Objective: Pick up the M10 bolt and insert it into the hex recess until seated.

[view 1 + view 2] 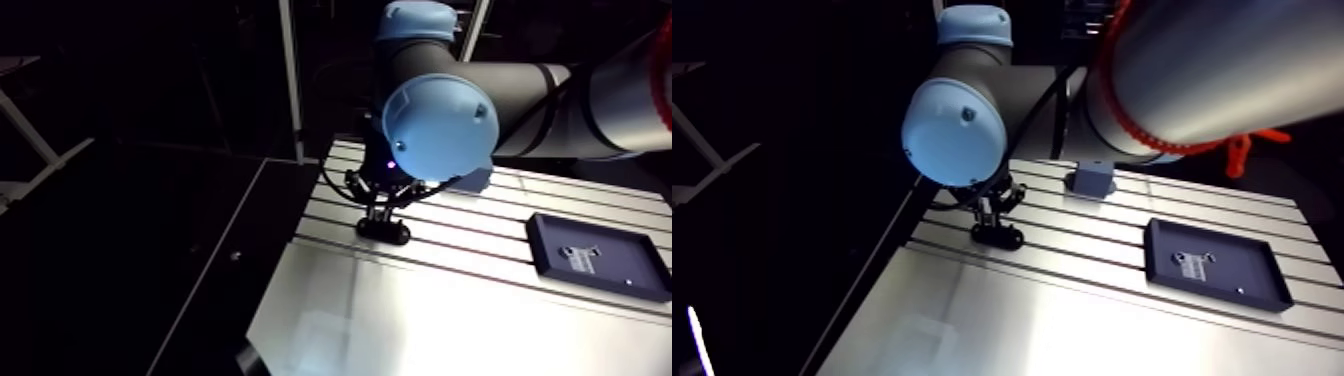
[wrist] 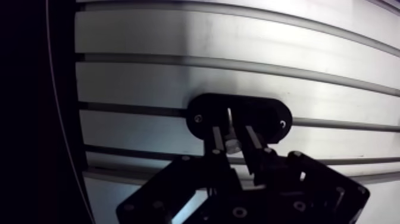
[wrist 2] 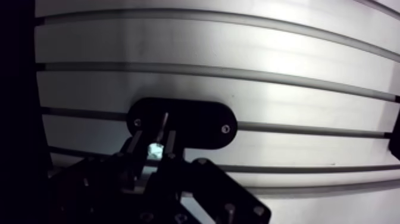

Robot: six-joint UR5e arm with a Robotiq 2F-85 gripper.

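A black oval fixture plate (image 2: 265, 114) with two small screws lies across a slot near the table's left edge, seen also in the arm view (image 1: 384, 231). My gripper (image 2: 237, 123) hangs right over it, fingers close together. Between them shows a small shiny metal piece, the M10 bolt (image 3: 156, 149), pinched just above the plate's middle. The fingers hide the hex recess, and I cannot tell whether the bolt touches the plate.
A dark blue tray (image 1: 597, 257) with small parts in it lies to the right on the slotted aluminium table (image 1: 420, 320). A small grey block (image 1: 1090, 181) stands behind the gripper. The table's left edge runs close beside the fixture.
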